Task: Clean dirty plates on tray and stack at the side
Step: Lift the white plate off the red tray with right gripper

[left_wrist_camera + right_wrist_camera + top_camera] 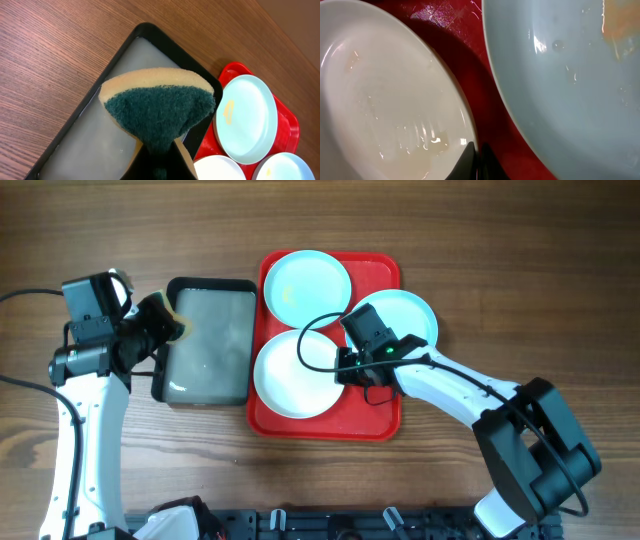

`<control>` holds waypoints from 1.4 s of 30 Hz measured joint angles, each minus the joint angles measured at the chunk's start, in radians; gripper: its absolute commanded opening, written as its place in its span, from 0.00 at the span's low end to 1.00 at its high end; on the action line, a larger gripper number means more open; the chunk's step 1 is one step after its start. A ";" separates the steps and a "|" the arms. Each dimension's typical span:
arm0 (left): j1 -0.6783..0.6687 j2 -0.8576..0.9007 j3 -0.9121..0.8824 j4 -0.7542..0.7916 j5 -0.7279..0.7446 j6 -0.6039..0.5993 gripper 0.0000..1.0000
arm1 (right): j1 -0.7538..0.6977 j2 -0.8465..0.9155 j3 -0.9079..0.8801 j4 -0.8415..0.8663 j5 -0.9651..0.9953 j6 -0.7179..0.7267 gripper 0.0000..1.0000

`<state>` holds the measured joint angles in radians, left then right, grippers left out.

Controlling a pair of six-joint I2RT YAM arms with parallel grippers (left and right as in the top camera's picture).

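The red tray point(383, 412) lies mid-table with three plates on it. A mint plate point(307, 285) sits at the tray's 11 o'clock and has a yellowish smear left of its centre. The white plate point(295, 375) sits at 7 o'clock and reaches almost to the left rim. The second mint plate point(408, 315) is at 2 o'clock, reaching past the right rim.

The right gripper point(350, 366) is low at the white plate's 3 o'clock edge, between it and the second mint plate. In the wrist view its fingers point(492, 167) are drawn narrow, with only a slit between them. The white plate's rim runs into that slit, and a wet sheen shows inside the plate.

At the tray's 9 o'clock, just beside it, stands a black tray point(208, 284) holding cloudy water. The left gripper point(156, 162) hangs over its 10 o'clock corner, clamped on a sponge point(159, 102), yellow with a dark green scouring face.
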<state>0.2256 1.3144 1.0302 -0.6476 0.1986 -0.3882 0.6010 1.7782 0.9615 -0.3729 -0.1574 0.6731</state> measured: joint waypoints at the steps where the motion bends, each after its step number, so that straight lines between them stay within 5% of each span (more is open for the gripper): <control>1: 0.000 0.000 0.000 0.000 0.000 0.000 0.04 | 0.000 -0.002 0.003 -0.014 0.000 0.000 0.04; 12: 0.000 0.000 0.000 -0.002 0.072 0.089 0.04 | -0.002 -0.211 0.131 -0.260 0.075 -0.039 0.04; 17: 0.000 0.024 0.000 -0.004 0.148 0.119 0.04 | -0.002 -0.223 0.181 -0.242 0.092 -0.051 0.04; 31: 0.000 0.106 0.000 -0.026 0.223 0.150 0.04 | 0.024 -0.026 0.191 0.293 0.130 -0.052 0.04; 42: 0.000 0.107 0.000 -0.066 0.227 0.152 0.04 | 0.148 0.141 0.204 0.632 0.351 -0.071 0.04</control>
<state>0.2256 1.4216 1.0302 -0.7132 0.4252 -0.2363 0.7490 1.9194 1.1652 0.2596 0.1932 0.6018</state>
